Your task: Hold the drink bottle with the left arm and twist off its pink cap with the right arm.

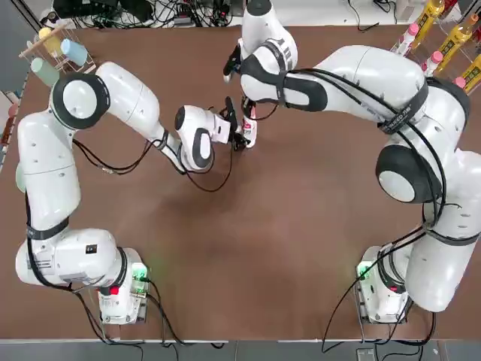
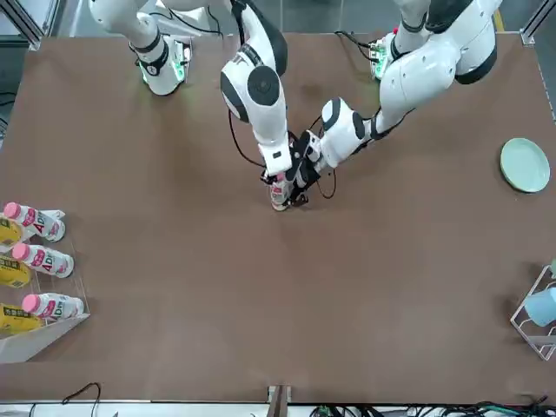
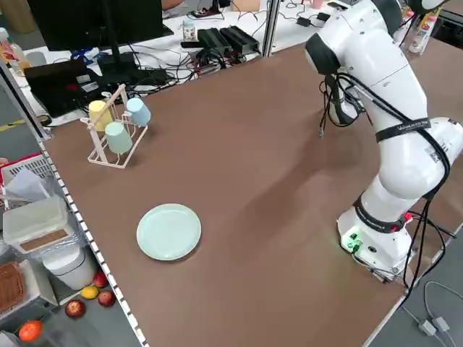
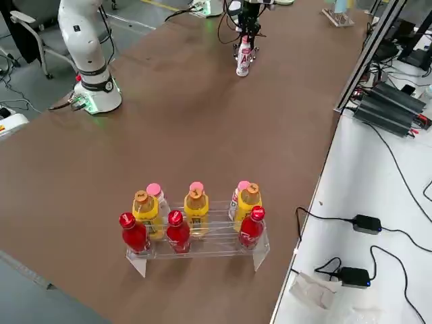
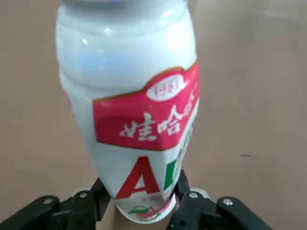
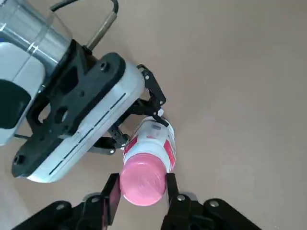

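Observation:
The drink bottle (image 5: 139, 110), white with a red-and-green label, stands upright mid-table (image 1: 249, 132) (image 2: 279, 193) (image 4: 242, 57). My left gripper (image 5: 144, 203) comes in from the side, shut on the bottle's lower body. It also shows in the right wrist view as the left gripper (image 6: 144, 115) clamped on the bottle below the cap. The pink cap (image 6: 143, 182) sits on the neck. My right gripper (image 6: 141, 191) reaches down from above, shut on the cap with one finger on each side. In the top view the right arm's wrist (image 1: 259, 68) hides the cap.
A clear rack of yellow, red and white bottles (image 4: 196, 229) stands at the table's far right corner (image 1: 443, 45) (image 2: 35, 261). A pale green plate (image 3: 168, 231) (image 2: 525, 164) and a cup rack (image 3: 116, 130) (image 1: 56, 53) stand on the left side.

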Controlling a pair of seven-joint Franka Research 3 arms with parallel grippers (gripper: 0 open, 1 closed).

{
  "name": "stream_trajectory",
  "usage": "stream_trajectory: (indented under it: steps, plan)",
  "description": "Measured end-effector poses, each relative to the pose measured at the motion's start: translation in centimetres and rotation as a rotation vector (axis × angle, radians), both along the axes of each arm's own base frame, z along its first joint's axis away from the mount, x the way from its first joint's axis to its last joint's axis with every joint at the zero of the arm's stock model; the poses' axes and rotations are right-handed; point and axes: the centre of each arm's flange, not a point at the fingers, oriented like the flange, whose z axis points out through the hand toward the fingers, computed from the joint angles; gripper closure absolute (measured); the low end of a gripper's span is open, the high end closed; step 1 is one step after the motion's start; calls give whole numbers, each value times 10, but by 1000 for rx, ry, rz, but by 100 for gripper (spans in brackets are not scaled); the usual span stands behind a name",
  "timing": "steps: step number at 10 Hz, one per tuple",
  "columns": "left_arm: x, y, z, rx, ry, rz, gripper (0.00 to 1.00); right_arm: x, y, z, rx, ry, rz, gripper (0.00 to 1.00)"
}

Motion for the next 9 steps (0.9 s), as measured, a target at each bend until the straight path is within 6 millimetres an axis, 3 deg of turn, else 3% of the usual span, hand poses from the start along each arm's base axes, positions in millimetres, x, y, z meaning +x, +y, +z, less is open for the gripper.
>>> stream_trajectory:
  steps: [9]
  plan:
    - [2,2,0,-2,3,7,43,1,2,6,-1,-41,324,57]
